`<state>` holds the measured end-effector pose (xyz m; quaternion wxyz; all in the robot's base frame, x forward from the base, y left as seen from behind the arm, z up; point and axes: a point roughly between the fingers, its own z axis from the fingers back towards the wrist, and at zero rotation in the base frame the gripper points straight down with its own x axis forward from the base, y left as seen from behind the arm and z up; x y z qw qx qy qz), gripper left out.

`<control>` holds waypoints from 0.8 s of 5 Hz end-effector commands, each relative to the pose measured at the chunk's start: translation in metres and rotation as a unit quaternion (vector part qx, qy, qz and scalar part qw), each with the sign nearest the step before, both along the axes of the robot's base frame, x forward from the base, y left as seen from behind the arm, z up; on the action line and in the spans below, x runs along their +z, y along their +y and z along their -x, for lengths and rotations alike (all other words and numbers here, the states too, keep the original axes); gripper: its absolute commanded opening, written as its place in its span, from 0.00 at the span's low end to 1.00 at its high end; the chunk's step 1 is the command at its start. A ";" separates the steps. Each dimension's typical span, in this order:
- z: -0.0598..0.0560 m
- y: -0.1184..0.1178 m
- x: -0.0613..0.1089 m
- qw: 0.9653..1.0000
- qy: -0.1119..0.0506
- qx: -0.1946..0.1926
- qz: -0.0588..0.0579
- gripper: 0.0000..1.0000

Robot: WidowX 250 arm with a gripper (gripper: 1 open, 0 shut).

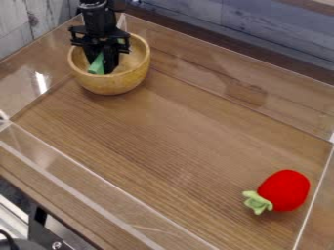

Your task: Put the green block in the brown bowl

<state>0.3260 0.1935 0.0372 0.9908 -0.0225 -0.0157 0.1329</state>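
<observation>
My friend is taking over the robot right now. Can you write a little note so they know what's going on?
Gripper: pointing down inside the brown bowl, shut on the green block.
Green block: upright, lowered into the bowl, not let go yet.
Strawberry toy: far off near the table's opposite corner, not part of the job.
Done: block picked up and brought to the bowl.
Left: open the gripper, lift away.

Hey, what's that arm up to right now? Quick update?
Gripper shut on the green block, down inside the brown bowl. Block not released yet. Nothing in the way; strawberry toy sits far off.
</observation>
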 end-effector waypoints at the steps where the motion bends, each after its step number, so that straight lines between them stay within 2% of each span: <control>1: -0.008 0.013 0.016 0.999 -0.026 0.007 -0.021 0.00; 4: -0.014 0.022 0.000 0.999 -0.020 0.014 -0.023 0.00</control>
